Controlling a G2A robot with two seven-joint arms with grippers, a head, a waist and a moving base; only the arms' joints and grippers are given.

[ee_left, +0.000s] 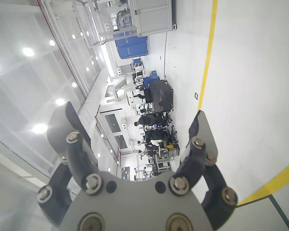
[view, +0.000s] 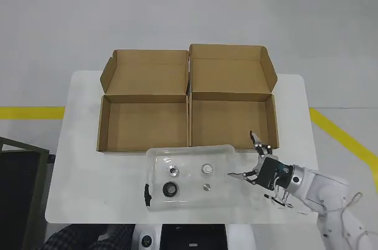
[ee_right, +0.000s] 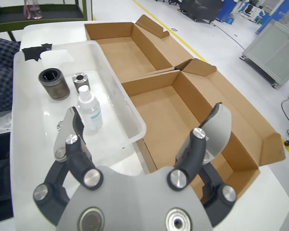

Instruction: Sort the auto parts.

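A clear plastic bin (view: 190,150) at the table's front holds a dark cylindrical bearing (view: 170,189), a small silver bushing (view: 174,169), a little clear spray bottle (view: 207,169) and a small metal piece (view: 206,186). My right gripper (view: 240,154) hangs open at the bin's right end, with nothing between its fingers. In the right wrist view the gripper (ee_right: 145,109) straddles the bin's rim (ee_right: 125,97), one finger beside the spray bottle (ee_right: 89,109); the bearing (ee_right: 53,84) and bushing (ee_right: 80,80) stand beyond. My left gripper (ee_left: 134,111) is open and empty, pointing out into the room.
Two open cardboard boxes stand side by side behind the bin, a left one (view: 144,125) and a right one (view: 229,122), both with raised lids. A piece of black tape (view: 147,195) sticks to the bin's left end. A green cart (view: 7,181) stands left of the white table (view: 82,156).
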